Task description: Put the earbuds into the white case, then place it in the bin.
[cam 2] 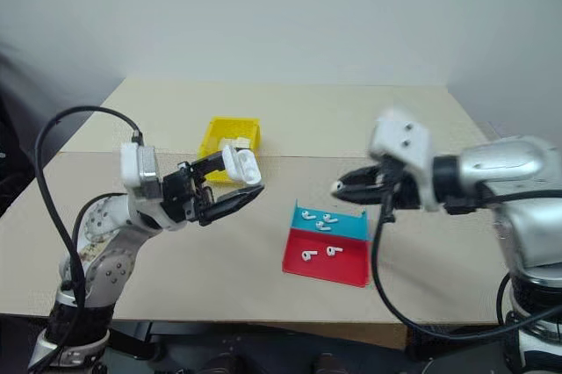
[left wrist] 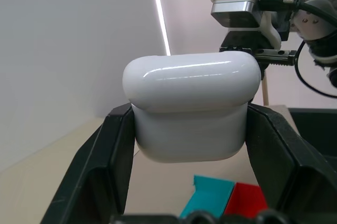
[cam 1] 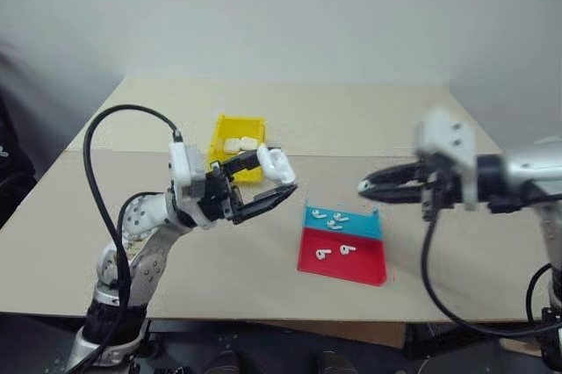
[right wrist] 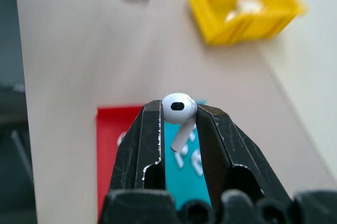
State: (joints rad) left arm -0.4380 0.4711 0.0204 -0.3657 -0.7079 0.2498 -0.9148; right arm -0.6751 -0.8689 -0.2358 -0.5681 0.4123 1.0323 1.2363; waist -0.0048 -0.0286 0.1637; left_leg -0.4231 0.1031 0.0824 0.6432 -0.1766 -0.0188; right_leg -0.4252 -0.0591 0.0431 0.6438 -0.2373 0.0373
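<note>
Table (cam 1: 263, 128): tan top, carrying everything below.

Bin (cam 1: 235, 140): yellow, far side of the table, well beyond my left arm; white cases (cam 1: 240, 144) already lie inside it.

Tray (cam 1: 344, 258): red and blue, near edge, between my two arms; five loose earbuds (cam 1: 332, 223) spread on it.

Left gripper (cam 1: 272, 183): raised above the table, pointing toward my right, clenched on the white case (left wrist: 192, 109), which shows its rounded lid and seam.

Right gripper (cam 2: 338, 188): lifted over the tray's far side, pointing toward the left arm, pinching one earbud (right wrist: 179, 109) at its head, stem hanging between the pads.

Step in hand, as I judge it: bring earbud to case. The lid is open, tipped back from the case body. I would level the case, line the stem up with a socket, approach slowly, and release only once seated.
</note>
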